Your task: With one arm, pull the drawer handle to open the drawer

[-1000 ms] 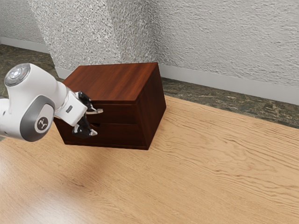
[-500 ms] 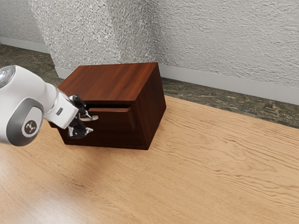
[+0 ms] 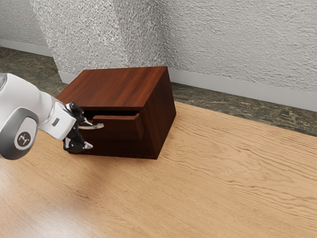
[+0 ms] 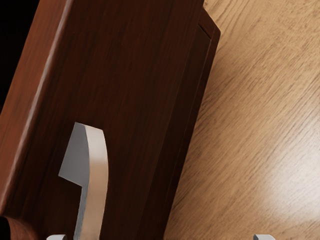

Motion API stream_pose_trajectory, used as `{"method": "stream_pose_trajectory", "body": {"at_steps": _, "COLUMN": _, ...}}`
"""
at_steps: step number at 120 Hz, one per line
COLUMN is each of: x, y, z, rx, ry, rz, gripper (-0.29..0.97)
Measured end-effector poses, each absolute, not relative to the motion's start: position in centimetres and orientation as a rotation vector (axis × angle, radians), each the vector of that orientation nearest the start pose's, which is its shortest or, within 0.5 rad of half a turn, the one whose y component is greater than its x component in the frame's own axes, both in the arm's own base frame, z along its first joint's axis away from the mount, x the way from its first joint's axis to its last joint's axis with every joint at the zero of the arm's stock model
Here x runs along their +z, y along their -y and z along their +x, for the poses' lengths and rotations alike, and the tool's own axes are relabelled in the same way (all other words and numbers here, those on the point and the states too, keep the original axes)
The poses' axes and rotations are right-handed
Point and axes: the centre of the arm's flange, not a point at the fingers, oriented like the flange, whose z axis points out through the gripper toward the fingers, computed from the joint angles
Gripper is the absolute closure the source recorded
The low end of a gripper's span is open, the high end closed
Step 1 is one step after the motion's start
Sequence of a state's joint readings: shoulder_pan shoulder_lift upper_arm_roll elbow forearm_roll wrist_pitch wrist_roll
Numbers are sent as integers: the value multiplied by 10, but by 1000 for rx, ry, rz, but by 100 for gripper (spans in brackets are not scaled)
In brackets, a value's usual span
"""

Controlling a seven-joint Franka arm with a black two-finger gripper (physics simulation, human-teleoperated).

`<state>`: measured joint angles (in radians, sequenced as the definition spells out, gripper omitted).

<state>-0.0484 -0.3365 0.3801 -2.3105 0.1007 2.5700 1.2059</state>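
Cabinet [image 3: 124, 89] amid open wooden tabletop [image 3: 223, 178]

Bright, even, soft light from above. Table [image 3: 223, 178] showed a pale sheen at near left, plus another sheen patch in the wrist view. Cabinet [image 3: 119, 87] top was lit and its right side darker. Gap above the drawer [image 3: 119, 128] was black.

The end effector [image 3: 95, 136], fingers spread, sits at the front of the partly open upper drawer [image 3: 120, 128]

drawer [image 3: 119, 128]: dark wood, partly pulled out; handle [image 4: 87, 170]: silver, curved, on its front
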Motion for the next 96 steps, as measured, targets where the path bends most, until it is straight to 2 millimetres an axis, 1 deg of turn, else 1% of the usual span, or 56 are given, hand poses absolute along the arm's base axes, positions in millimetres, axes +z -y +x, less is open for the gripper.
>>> {"method": "stream_pose_trajectory", "body": {"at_steps": 12, "x": 530, "y": -174, "z": 465, "rx": -620, "ry": -1212, "rz": -2422, "gripper": 17}}
{"method": "stream_pose_trajectory", "body": {"at_steps": 32, "x": 535, "y": -174, "z": 462, "rx": -642, "ry": -1200, "rz": -2423, "gripper": 29}}
{"method": "stream_pose_trajectory", "body": {"at_steps": 56, "x": 534, "y": -172, "z": 454, "rx": -657, "ry": -1194, "rz": -2426, "gripper": 37}}
{"method": "stream_pose_trajectory", "body": {"at_steps": 61, "x": 534, "y": -172, "z": 452, "rx": -663, "ry": -1192, "rz": -2426, "gripper": 42}}
{"method": "stream_pose_trajectory", "body": {"at_steps": 66, "x": 534, "y": -171, "z": 449, "rx": -668, "ry": -1190, "rz": -2428, "gripper": 40}}
{"method": "stream_pose_trajectory", "body": {"at_steps": 83, "x": 535, "y": -171, "z": 441, "rx": -678, "ry": -1188, "rz": -2432, "gripper": 46}}
{"method": "stream_pose_trajectory", "body": {"at_steps": 96, "x": 535, "y": -171, "z": 435, "rx": -679, "ry": -1186, "rz": -2434, "gripper": 46}}
